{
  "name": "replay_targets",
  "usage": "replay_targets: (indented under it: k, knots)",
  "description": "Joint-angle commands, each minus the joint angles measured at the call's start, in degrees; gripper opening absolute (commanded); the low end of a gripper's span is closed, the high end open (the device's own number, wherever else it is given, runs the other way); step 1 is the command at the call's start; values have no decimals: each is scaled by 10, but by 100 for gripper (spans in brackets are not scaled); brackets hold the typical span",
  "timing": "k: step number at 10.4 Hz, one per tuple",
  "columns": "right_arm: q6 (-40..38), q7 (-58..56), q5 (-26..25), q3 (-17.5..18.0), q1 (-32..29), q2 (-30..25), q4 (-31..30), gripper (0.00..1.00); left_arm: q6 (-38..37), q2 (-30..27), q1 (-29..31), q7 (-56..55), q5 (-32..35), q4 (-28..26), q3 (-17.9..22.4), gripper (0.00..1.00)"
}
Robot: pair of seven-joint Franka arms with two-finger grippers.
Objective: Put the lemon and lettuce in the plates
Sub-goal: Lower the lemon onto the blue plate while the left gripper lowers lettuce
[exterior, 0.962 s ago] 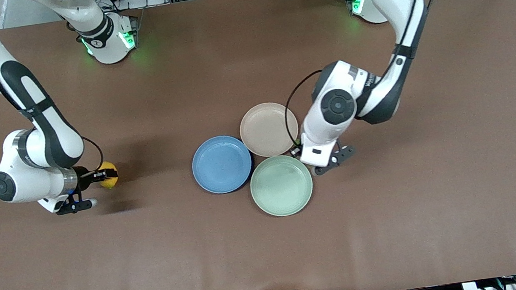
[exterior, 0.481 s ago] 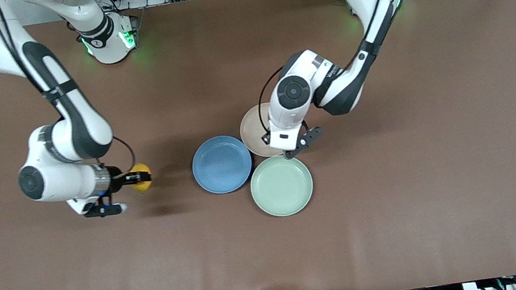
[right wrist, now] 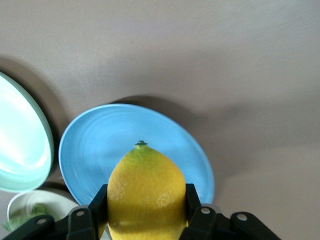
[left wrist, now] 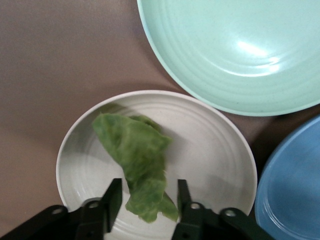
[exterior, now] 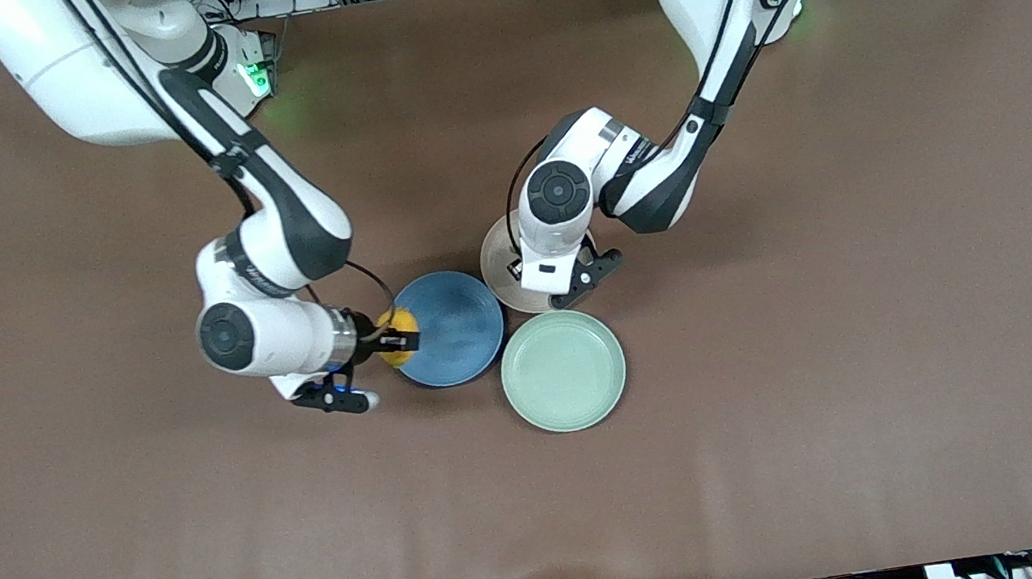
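My right gripper (right wrist: pixel 145 194) is shut on the lemon (right wrist: pixel 145 190), a yellow dimpled fruit. It holds the lemon (exterior: pixel 396 337) over the rim of the blue plate (exterior: pixel 461 327), on the rim's side toward the right arm's end. My left gripper (left wrist: pixel 147 200) is open over the beige-pink plate (left wrist: pixel 215 150). The wrinkly green lettuce (left wrist: pixel 137 160) lies in that plate, one end between the spread fingers with a gap on each side. In the front view the left hand hides the lettuce and much of the beige-pink plate (exterior: pixel 499 277).
A pale mint-green plate (exterior: pixel 563 371) sits touching the other two plates, nearer to the front camera. Bare brown table surrounds the three plates.
My right arm has carried the lemon from the right arm's end of the table to the blue plate's rim. My left hand has moved from beside the mint-green plate to over the beige-pink plate.
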Motion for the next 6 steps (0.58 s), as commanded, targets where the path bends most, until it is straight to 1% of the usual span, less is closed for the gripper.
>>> replay_targets:
  k: [1,2,3,4,5,6]
  knots:
    - [28,42,9,1,26,44,24,0,-6,-16,6,-5,49,3,8,100]
    - [28,44,9,1,32,51,24,0,-10,-29,25,10,68,1,8,100]
    - [27,44,7,1,33,51,23,0,-35,-46,46,57,71,5,8,100]
    - [27,45,8,1,33,51,23,27,-45,-69,71,108,71,4,8,100]
    - [28,47,3,1,34,51,22,99,-59,-89,93,139,71,5,7,100]
    - [25,44,0,0,31,46,24,100,-69,-109,109,162,71,5,8,100]
